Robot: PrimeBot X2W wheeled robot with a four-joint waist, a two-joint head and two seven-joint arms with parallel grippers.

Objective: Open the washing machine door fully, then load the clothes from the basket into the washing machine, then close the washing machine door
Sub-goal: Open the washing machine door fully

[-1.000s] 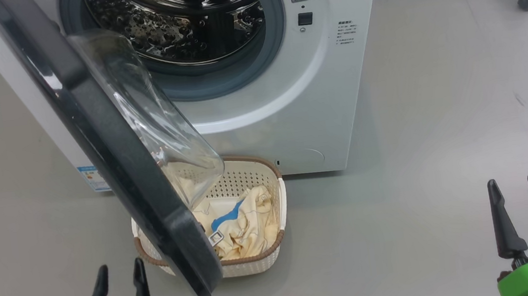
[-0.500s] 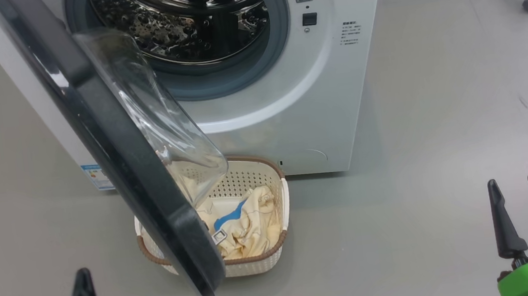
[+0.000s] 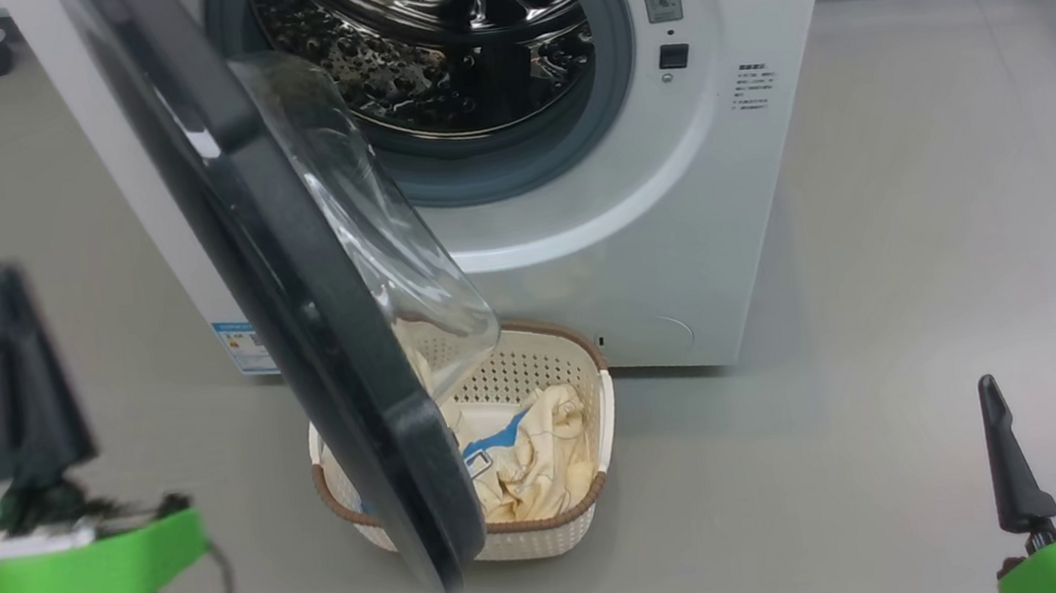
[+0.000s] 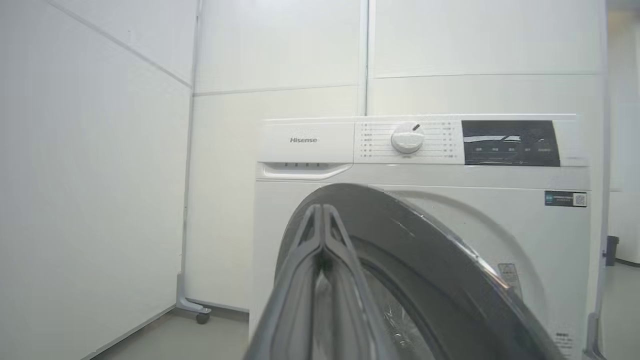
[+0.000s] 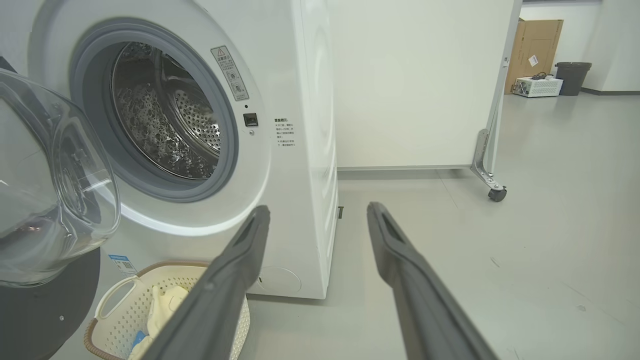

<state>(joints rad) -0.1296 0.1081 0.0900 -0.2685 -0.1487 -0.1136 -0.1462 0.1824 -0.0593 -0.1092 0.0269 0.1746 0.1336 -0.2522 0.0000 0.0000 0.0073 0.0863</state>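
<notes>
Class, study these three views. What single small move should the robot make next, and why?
Probably bring the shut left gripper to the free edge of the washing machine door and swing it wider. The door stands only part open and overhangs the basket, covering some of the clothes that must be lifted out.

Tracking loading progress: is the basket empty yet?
No, cream-yellow clothes lie in the basket, beneath the open door.
</notes>
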